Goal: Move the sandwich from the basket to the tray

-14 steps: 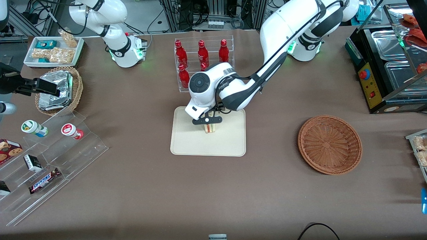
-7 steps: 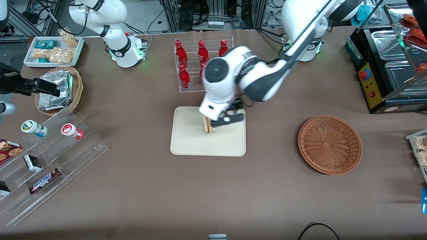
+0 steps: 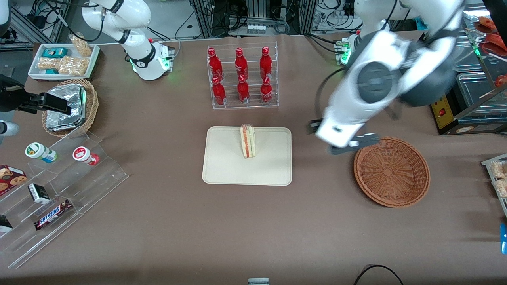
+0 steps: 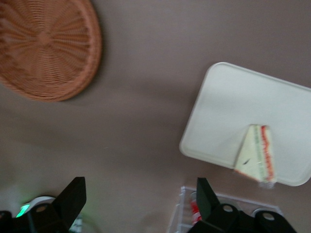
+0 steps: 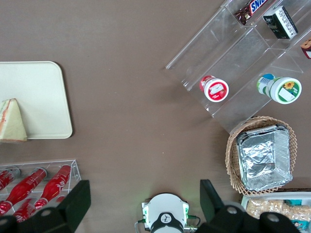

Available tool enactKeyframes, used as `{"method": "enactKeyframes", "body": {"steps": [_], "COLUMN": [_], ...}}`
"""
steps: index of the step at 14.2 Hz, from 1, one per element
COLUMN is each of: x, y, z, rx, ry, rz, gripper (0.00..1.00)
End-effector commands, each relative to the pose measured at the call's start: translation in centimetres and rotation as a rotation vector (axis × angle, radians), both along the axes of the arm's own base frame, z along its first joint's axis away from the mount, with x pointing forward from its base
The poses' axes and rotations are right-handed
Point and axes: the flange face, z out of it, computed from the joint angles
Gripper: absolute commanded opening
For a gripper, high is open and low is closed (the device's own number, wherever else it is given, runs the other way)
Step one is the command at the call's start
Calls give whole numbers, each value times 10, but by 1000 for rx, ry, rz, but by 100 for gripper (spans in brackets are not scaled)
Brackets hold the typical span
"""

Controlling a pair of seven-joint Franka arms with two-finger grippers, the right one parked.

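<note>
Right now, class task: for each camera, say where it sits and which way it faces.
Front view: high above the table, looking down on tray, sandwich, basket; both arms show, gripper above the basket's rim.
Left wrist: looks down past open fingers.
Right wrist: looks down; own fingers show.
All share sandwich and tray.

One second ago the tool (image 3: 344, 143) was low over the tray (image 3: 225, 166), open above the sandwich (image 3: 248, 141). Half a second ago it was rising just beside the sandwich. Now its fingers (image 4: 73, 196) are spread wide and hold nothing, and the tool is high above the worktop (image 3: 317, 221), between the tray and the basket (image 3: 391, 171), close to the basket's rim. The arm has swung away toward its own end of the worktop, so the bottle rack (image 3: 242, 77) is no longer covered. The sandwich stands alone on the tray, on its edge.
</note>
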Motion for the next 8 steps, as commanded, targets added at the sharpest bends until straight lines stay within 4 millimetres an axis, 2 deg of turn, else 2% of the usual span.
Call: {"method": "enactKeyframes", "body": {"steps": [1,4,5,8], "x": [-7,3,3,-3], "y": [73,139,152,165], "z": [25,29,33,36], "rx": [-4,-12,-11,89], "ry": [52,73,76,100], "rz": [-2,30,18,20], "gripper": [100,100,100,100]}}
